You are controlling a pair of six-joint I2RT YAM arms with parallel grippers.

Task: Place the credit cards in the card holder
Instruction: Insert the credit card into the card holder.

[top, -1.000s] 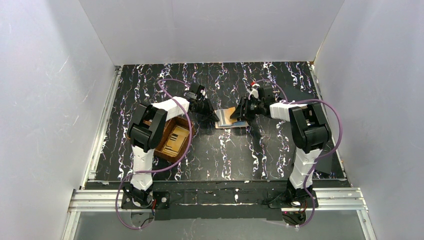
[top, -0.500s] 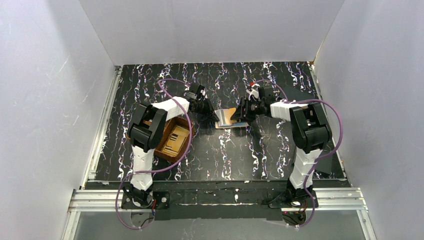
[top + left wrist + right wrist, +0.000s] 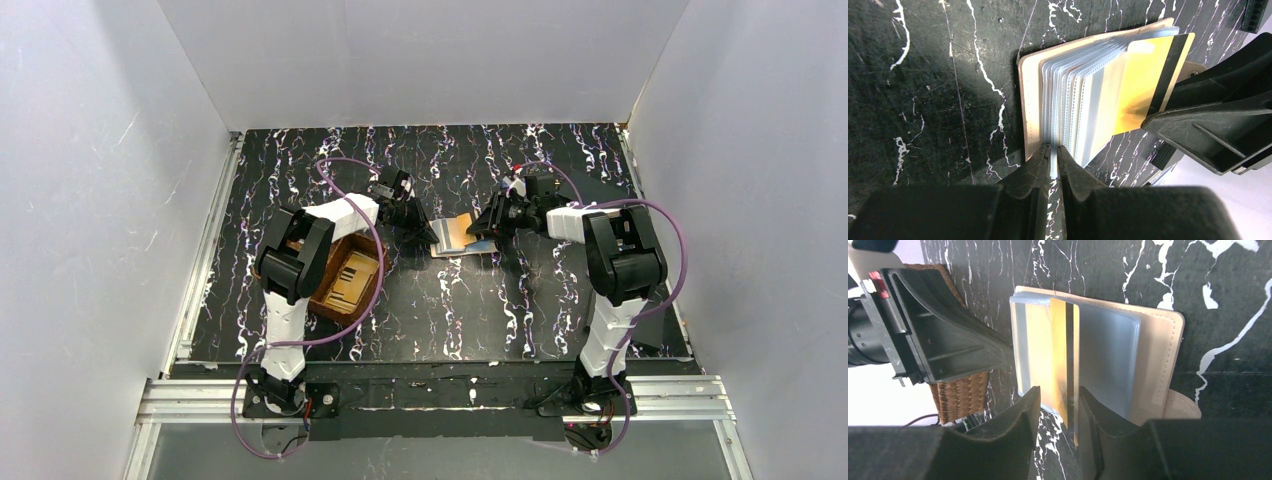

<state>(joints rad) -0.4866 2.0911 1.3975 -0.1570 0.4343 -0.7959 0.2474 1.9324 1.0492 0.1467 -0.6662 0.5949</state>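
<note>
My right gripper (image 3: 1059, 392) straddles, jaws apart, the gold black-striped card (image 3: 1064, 340), long axis vertical mid-frame; left gripper (image 3: 1054, 147) clamps a clear sleeve (image 3: 1083, 110) of the cream leather holder (image 3: 1030, 100).

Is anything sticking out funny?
Yes. One gold card pokes partway out of the card holder's clear sleeves, between the right gripper's fingers. Nothing looks spilled or broken.

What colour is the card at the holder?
The card is gold with a black stripe, clearest in the left wrist view.
</note>
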